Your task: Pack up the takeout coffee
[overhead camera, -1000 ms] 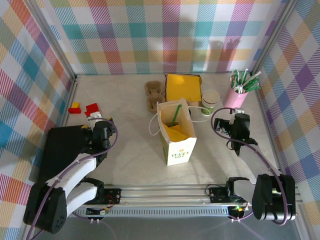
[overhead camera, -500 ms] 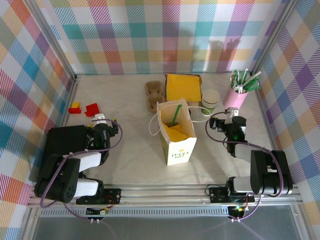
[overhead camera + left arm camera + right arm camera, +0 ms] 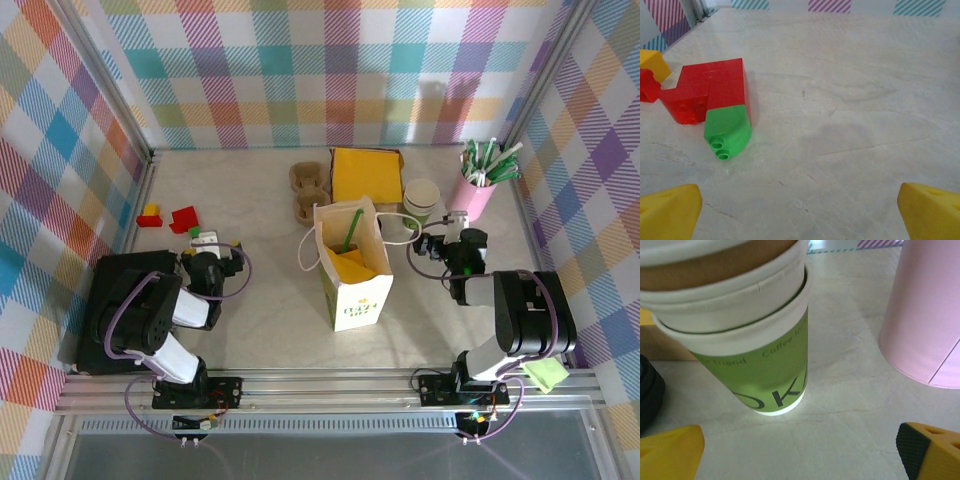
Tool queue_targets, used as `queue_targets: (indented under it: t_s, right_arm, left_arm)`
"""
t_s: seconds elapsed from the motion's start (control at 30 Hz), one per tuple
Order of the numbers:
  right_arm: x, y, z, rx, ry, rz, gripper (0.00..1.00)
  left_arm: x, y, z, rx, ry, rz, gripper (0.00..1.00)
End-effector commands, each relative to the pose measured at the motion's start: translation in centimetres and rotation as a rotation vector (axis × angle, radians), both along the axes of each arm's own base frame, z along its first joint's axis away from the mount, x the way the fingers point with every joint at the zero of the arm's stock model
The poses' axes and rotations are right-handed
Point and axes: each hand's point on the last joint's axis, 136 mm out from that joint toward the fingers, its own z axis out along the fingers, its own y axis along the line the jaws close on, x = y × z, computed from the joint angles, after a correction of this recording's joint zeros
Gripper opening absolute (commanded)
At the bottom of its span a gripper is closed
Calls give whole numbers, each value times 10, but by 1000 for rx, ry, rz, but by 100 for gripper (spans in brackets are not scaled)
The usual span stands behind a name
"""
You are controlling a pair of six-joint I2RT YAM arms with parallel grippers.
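Observation:
The takeout coffee cup [image 3: 765, 355] stands upright, cream-white above a green band, with more cups nested in it and no lid on top. It is at the back right in the top view [image 3: 420, 200]. A black round lid [image 3: 650, 392] lies just left of it. My right gripper [image 3: 800, 455] is open and low over the table just in front of the cup, its yellow fingertips [image 3: 670, 450] wide apart with nothing between them; the top view shows the gripper [image 3: 455, 235] too. My left gripper [image 3: 800, 215] is open and empty over bare table at the left [image 3: 207, 247].
A white paper bag [image 3: 352, 265] stands open mid-table with a green straw and a yellow item inside. A pink cup [image 3: 925, 315] of straws stands right of the coffee. Yellow napkins [image 3: 365, 172] and a cardboard carrier [image 3: 308, 190] lie behind. Red and green bricks [image 3: 715, 100] lie near the left gripper.
Both arms have folded down low. The right gripper has slid left and forward, closer to the coffee cup. The left gripper has edged away from the bricks.

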Motion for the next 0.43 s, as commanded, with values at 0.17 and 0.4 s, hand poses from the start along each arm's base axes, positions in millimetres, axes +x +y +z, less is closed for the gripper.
queue_targets:
  t_s: [0.17,0.4]
  right_arm:
    - [4,2,6,0,-16,14,99]
    - [2,1,7,-2,-28,9,99]
  left_arm:
    - [25,7,16,-12,11,39,100]
    - [25,7,16,-12,8,39,100]
